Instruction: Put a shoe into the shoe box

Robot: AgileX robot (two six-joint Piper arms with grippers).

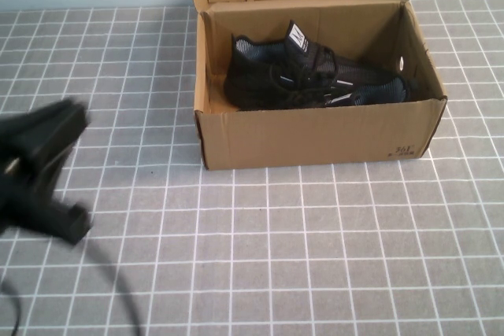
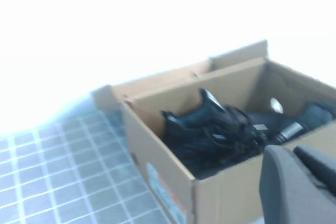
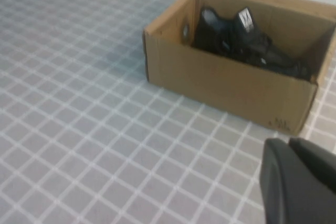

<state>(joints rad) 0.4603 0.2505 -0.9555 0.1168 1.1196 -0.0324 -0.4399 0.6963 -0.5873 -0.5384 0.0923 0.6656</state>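
The brown cardboard shoe box stands at the back of the table with its lid flap folded back. Inside it lies the black shoe with white dashes along its side, next to its twin, whose white-barred tongue tab stands upright. My left gripper shows blurred at the table's left, well clear of the box and shut on nothing. In the left wrist view the left gripper has its fingers together, with the shoe box beyond. My right gripper is shut and empty over the tiles, short of the shoe box.
A grey tiled cloth with a white grid covers the table. A black cable trails from the left arm toward the front edge. A pale wall runs behind the box.
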